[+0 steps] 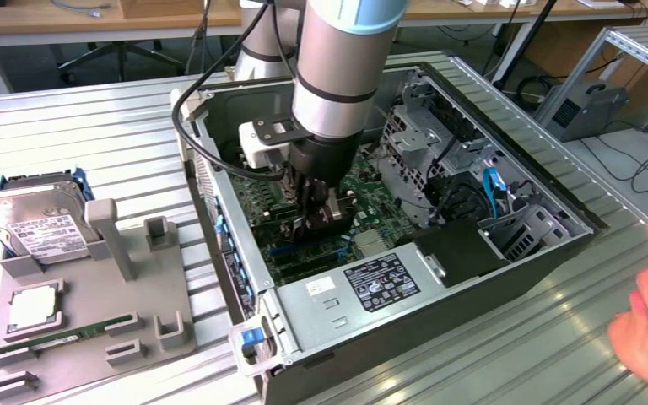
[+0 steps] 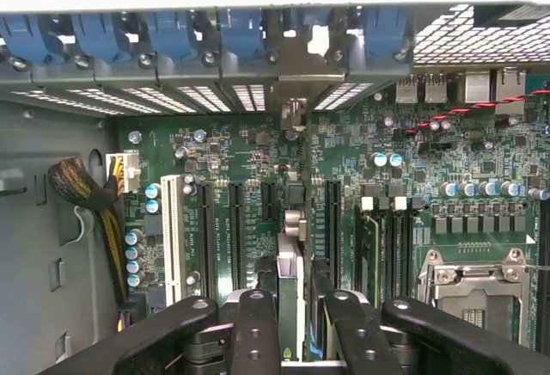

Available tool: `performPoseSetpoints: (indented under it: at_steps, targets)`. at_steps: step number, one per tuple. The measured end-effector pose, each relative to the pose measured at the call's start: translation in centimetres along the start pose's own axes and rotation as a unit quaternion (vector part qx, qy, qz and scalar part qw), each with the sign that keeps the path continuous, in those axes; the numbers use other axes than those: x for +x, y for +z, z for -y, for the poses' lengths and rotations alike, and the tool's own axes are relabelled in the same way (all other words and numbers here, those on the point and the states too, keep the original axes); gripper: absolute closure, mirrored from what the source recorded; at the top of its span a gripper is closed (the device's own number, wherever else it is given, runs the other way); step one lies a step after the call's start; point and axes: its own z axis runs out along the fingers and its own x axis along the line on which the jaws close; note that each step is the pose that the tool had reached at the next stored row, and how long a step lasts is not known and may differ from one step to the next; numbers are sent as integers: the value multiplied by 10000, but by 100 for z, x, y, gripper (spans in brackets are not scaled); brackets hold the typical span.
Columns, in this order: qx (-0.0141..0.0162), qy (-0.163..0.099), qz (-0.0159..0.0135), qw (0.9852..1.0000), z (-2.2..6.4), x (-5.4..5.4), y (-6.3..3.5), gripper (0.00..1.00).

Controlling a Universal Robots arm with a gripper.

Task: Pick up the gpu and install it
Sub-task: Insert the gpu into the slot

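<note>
- The exterior view is looking down at an angle from above on the open case (image 1: 414, 219), standing far enough off to be taking in the table (image 1: 99, 126) around it.
- The wrist view is sitting close inside the case, facing the motherboard (image 2: 430, 212) past the gripper (image 2: 292, 323).
- Both views are sharing the motherboard and the gripper.

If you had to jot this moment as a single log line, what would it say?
gripper: inside computer case | holding: gpu, on edge | position: over motherboard slots | seated: cannot tell
</note>
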Motion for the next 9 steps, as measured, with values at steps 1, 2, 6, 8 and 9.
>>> performPoseSetpoints:
  at_steps: [1, 2, 6, 8, 9]
  targets:
    - [0, -4, -1, 10000, 0, -10, -1, 74]
    - [0, -8, 0, 10000, 0, -17, 0, 74]
    - [6, -11, 8, 10000, -3, -18, -4, 74]
    - [18, -12, 28, 10000, -15, -18, -13, 74]
    - [23, -12, 39, 10000, -20, -19, -19, 74]
